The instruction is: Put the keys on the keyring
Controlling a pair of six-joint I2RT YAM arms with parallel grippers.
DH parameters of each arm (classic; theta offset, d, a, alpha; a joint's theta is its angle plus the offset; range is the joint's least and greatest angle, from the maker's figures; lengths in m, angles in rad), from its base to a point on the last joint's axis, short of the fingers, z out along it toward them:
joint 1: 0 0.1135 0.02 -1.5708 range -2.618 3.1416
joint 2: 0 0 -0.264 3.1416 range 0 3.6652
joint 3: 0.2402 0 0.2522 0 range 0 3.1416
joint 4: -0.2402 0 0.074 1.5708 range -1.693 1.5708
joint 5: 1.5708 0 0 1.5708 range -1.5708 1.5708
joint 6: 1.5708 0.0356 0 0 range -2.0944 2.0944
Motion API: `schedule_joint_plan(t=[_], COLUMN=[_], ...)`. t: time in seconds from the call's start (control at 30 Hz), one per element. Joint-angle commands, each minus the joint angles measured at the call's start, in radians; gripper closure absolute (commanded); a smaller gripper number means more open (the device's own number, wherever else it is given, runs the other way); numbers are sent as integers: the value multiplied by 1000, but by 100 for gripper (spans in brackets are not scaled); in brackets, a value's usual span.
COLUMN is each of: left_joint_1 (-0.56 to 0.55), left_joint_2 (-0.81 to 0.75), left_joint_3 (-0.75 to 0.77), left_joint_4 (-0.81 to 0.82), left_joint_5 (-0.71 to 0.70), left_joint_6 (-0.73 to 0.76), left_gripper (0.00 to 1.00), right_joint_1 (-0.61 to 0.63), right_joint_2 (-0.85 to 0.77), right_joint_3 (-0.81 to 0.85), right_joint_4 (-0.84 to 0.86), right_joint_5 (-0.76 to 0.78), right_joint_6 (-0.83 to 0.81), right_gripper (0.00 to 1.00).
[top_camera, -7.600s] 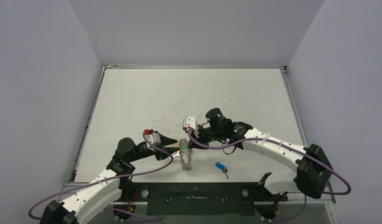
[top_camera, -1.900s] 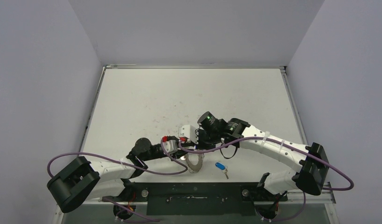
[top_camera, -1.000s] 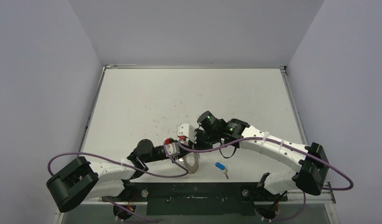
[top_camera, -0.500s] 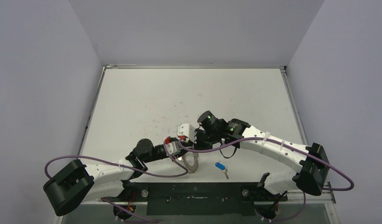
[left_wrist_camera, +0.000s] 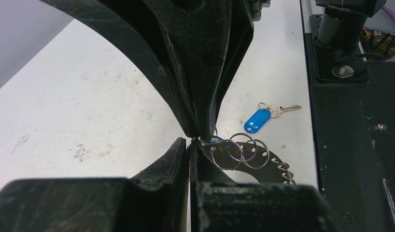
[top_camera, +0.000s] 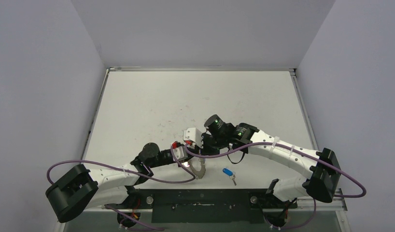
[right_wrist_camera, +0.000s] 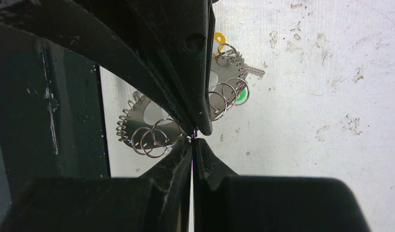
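The keyring (top_camera: 201,170), a flat silver ring edged with wire loops, is held just above the table near its front edge. My left gripper (top_camera: 190,162) and my right gripper (top_camera: 197,155) meet tip to tip at its rim. In the left wrist view my left gripper (left_wrist_camera: 190,140) is shut on the edge of the keyring (left_wrist_camera: 263,166). In the right wrist view my right gripper (right_wrist_camera: 192,140) is shut on the same edge of the keyring (right_wrist_camera: 137,121). A yellow tag (right_wrist_camera: 218,36), a green tag (right_wrist_camera: 241,97) and a silver key (right_wrist_camera: 253,71) hang at its far side. One blue-tagged key (top_camera: 228,172) (left_wrist_camera: 257,121) lies loose on the table.
The black base plate (top_camera: 200,198) runs along the table's near edge right in front of the keyring. Purple cables (top_camera: 137,174) loop from both arms close to the grippers. The white table (top_camera: 195,96) stretches away behind, walled on three sides.
The left arm's elbow has shifted slightly and the keyring has tilted flatter. The right arm has moved a little. The loose blue key has not moved.
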Motion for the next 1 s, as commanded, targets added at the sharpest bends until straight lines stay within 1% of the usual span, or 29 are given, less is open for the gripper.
schedule_joint_plan(t=[0.0, 0.07, 0.1, 0.2, 0.3, 0.37, 0.43, 0.5, 0.63, 0.77, 0.97], left_joint_1=[1, 1, 1, 1, 1, 1, 1, 0, -1, -1, -1], left_joint_2=[-2, -12, -18, -44, -71, -88, -104, -120, -146, -166, -188], left_joint_3=[39, 34, 31, 18, -3, -16, -28, -38, -51, -57, -65], left_joint_4=[-2, -5, -5, 0, 20, 31, 39, 47, 62, 64, 68], left_joint_5=[2, 2, 1, -2, 1, 3, 4, 7, 24, 31, 33], left_joint_6=[9, 9, 7, -3, -11, -14, -16, -18, -20, -21, -22], left_gripper=[100, 100, 100, 100, 100, 100, 100, 100, 100, 100, 100], right_joint_1=[5, -1, -6, -35, -83, -122, -156, -172, -175, -176, -176], right_joint_2=[-45, -47, -50, -73, -124, -166, -212, -258, -318, -327, -294], right_joint_3=[3, 0, -4, -37, -83, -124, -176, -230, -314, -345, -363], right_joint_4=[50, 60, 69, 116, 178, 229, 286, 357, 447, 497, 552], right_joint_5=[-32, -28, -28, -40, -101, -152, -217, -265, -327, -406, -454], right_joint_6=[7, 9, 13, 31, 47, 52, 39, 22, -27, -56, -65], right_gripper=[100, 100, 98, 81, 63, 55, 50, 47, 48, 50, 57])
